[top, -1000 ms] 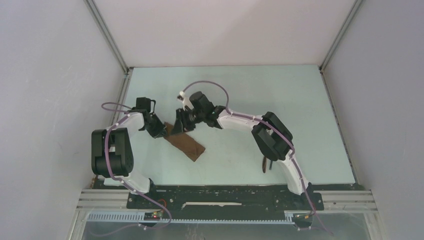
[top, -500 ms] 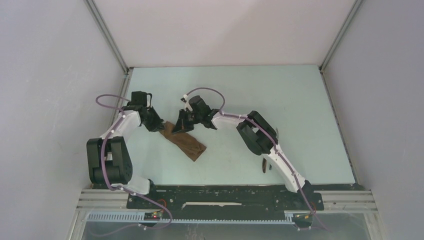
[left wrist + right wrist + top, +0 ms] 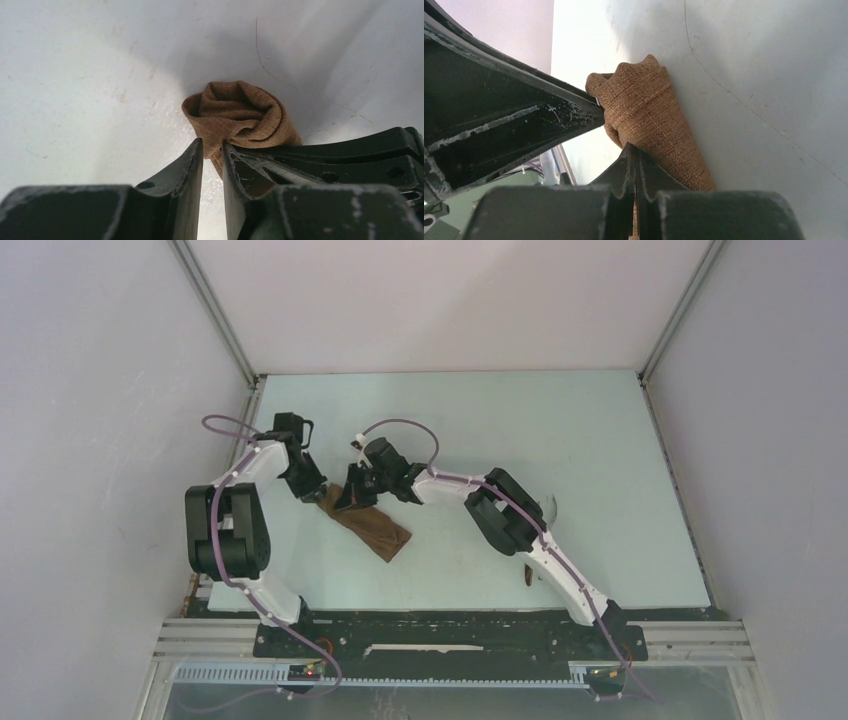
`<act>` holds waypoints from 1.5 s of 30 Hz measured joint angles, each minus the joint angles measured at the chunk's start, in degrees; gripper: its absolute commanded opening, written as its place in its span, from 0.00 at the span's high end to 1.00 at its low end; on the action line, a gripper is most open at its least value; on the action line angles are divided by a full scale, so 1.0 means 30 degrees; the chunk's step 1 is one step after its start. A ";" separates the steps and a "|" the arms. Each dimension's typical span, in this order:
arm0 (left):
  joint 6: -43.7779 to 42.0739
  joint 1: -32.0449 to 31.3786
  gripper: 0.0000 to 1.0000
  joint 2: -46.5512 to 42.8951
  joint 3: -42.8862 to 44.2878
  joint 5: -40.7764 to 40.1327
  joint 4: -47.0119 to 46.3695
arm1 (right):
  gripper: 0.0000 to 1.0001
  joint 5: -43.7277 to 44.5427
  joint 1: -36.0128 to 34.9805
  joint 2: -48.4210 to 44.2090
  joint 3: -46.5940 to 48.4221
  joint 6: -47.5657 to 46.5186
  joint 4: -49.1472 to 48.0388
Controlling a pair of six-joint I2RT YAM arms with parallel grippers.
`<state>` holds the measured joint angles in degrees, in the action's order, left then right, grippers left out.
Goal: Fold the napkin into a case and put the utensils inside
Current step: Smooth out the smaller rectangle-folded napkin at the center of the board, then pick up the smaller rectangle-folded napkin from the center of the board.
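Left gripper [image 3: 212, 150]: jaws nearly closed, still closing at rolled mouth of case [image 3: 240, 112]. Right gripper [image 3: 634, 152]: jaws pressed together on same end's cloth edge, just beside left gripper, at its 3 o'clock in top view. Case on table [image 3: 560, 430], running 10 to 4 o'clock, gripped end bunched open. Utensils [image 3: 527, 576] well apart at case's 4 o'clock, mostly hidden under right arm.

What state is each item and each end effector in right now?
napkin: folded into a narrow pouch, one end gaping open.
left end effector: slightly open, closing at the napkin's open end.
right end effector: shut on the napkin.
utensils: on the table, outside the napkin.
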<state>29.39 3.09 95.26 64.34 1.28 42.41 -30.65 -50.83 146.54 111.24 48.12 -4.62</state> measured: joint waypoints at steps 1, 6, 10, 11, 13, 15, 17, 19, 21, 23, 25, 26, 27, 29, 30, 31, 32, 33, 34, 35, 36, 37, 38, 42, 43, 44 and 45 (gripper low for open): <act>-0.0029 -0.0138 0.72 0.0328 0.0255 -0.0146 0.0219 | 1.00 0.0153 -0.0073 0.0175 0.0248 0.0007 0.0131; -0.0328 -0.0692 0.72 0.1093 0.0852 -0.0765 0.0597 | 1.00 0.0590 -0.0160 0.0495 0.0685 0.0095 0.0466; -0.0495 -0.0831 0.74 0.1341 0.0889 -0.0889 0.0663 | 1.00 0.0794 -0.0197 0.0517 0.0874 0.0153 0.0750; -0.0503 -0.0831 0.75 0.1377 0.0889 -0.0896 0.0685 | 1.00 0.0852 -0.0197 0.0546 0.0947 0.0153 0.0801; -0.0546 -0.0831 0.77 0.1406 0.0889 -0.0903 0.0765 | 1.00 0.0903 -0.0211 0.0605 0.1086 0.0160 0.0911; -0.0678 -0.0831 0.80 0.1406 0.0889 -0.0911 0.0794 | 1.00 0.0962 -0.0211 0.0787 0.1450 0.0160 0.1078; -0.0838 -0.0831 0.88 0.1450 0.0889 -0.0925 0.0911 | 1.00 0.1013 -0.0226 0.1013 0.1843 0.0168 0.1144; -0.0969 -0.0831 0.95 0.1581 0.0889 -0.0954 0.1020 | 1.00 0.1115 -0.0262 0.1027 0.1909 0.0175 0.1195; -0.1035 -0.0831 1.00 0.1749 0.0940 -0.0940 0.1107 | 1.00 0.1209 -0.0299 0.1071 0.2084 0.0175 0.1392; -0.1188 -0.0831 1.00 0.2011 0.1166 -0.0947 0.1290 | 0.99 0.1282 -0.0321 0.1209 0.2484 0.0138 0.1800; -0.1341 -0.0831 1.00 0.2237 0.1501 -0.0933 0.1537 | 1.00 0.1399 -0.0335 0.1246 0.2659 0.0131 0.2047; -0.1348 -0.0831 1.00 0.2251 0.1581 -0.0874 0.1588 | 1.00 0.1464 -0.0342 0.1268 0.2783 0.0102 0.2200; -0.1348 -0.0831 1.00 0.2215 0.1596 -0.0765 0.1588 | 1.00 0.1537 -0.0357 0.1341 0.2980 0.0058 0.2353; -0.1319 -0.0823 1.00 0.1974 0.1581 -0.0226 0.1545 | 1.00 0.1603 -0.0379 0.1610 0.3606 -0.0066 0.2696; -0.1304 -0.0823 1.00 0.1807 0.1545 0.0044 0.1464 | 1.00 0.1625 -0.0393 0.1763 0.3891 -0.0095 0.2834; -0.1282 -0.0816 1.00 0.1625 0.1530 0.0306 0.1443 | 1.00 0.1632 -0.0393 0.1945 0.4248 -0.0124 0.2994; -0.1253 -0.0816 1.00 0.1428 0.1530 0.0546 0.1406 | 1.00 0.1647 -0.0401 0.2178 0.4721 -0.0146 0.3198; -0.1224 -0.0809 1.00 0.1348 0.1530 0.0714 0.1348 | 1.00 0.1668 -0.0401 0.2419 0.5166 -0.0153 0.3351; -0.1107 -0.0794 1.00 0.1282 0.1530 0.1129 0.1260 | 1.00 0.1719 -0.0430 0.2827 0.5945 -0.0153 0.3577; -0.1064 -0.0809 1.00 0.1282 0.1530 0.1341 0.1180 | 1.00 0.1727 -0.0452 0.3118 0.6426 -0.0168 0.3730; -0.0984 -0.0816 1.00 0.1290 0.1530 0.1501 0.1093 | 1.00 0.1749 -0.0474 0.3359 0.6805 -0.0197 0.3869; -0.0940 -0.0816 1.00 0.1319 0.1530 0.1559 0.1064 | 1.00 0.1727 -0.0495 0.3446 0.6907 -0.0204 0.3905; -0.0882 -0.0801 1.00 0.1370 0.1530 0.1639 0.1049 | 0.99 0.1741 -0.0495 0.3446 0.6900 -0.0204 0.3920; -0.0831 -0.0328 0.83 0.1741 0.1617 0.1887 0.1093 | 0.97 0.1654 -0.0437 0.3220 0.6135 -0.0073 0.3184; -0.0816 -0.0153 0.69 0.1727 0.1508 0.2018 0.0969 | 0.96 0.1632 -0.0430 0.3031 0.5705 -0.0058 0.2820; -0.0816 -0.0036 0.61 0.1501 0.1282 0.2084 0.0699 | 0.96 0.1654 -0.0430 0.2878 0.5413 -0.0073 0.2630; -0.0823 0.0007 0.55 0.1027 0.0860 0.2076 0.0335 | 0.96 0.1654 -0.0430 0.2798 0.5275 -0.0073 0.2535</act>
<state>26.92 3.11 98.35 66.92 7.51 43.42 -25.69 -52.12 154.93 127.07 47.90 2.98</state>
